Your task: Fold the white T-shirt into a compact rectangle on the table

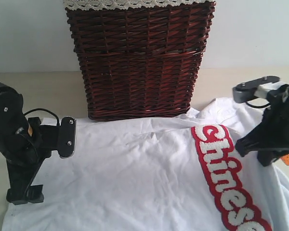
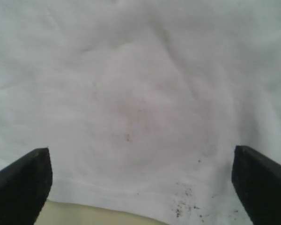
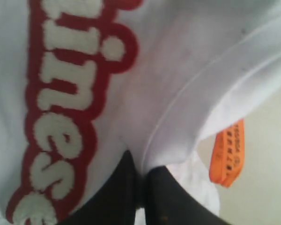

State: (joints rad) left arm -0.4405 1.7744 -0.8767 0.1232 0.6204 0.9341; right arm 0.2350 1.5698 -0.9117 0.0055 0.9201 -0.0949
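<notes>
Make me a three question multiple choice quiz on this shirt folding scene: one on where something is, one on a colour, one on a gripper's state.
1. In the exterior view, where is the wicker basket?
A. Behind the white T-shirt, at its far edge.
B. On the lettered strip.
C. Tipped on its side at the near edge.

2. What colour is the band around the shirt's letters?
A. Blue.
B. Red.
C. Green.

3. How is the right gripper?
A. Wide open, holding nothing.
B. Shut on shirt fabric.
C. Shut on the basket's trim.

Answers:
1 A, the basket stands upright beyond the shirt's far edge.
2 B, red surrounds the white letters.
3 B, the right wrist view shows a fold of fabric pinched between the closed fingers.
</notes>
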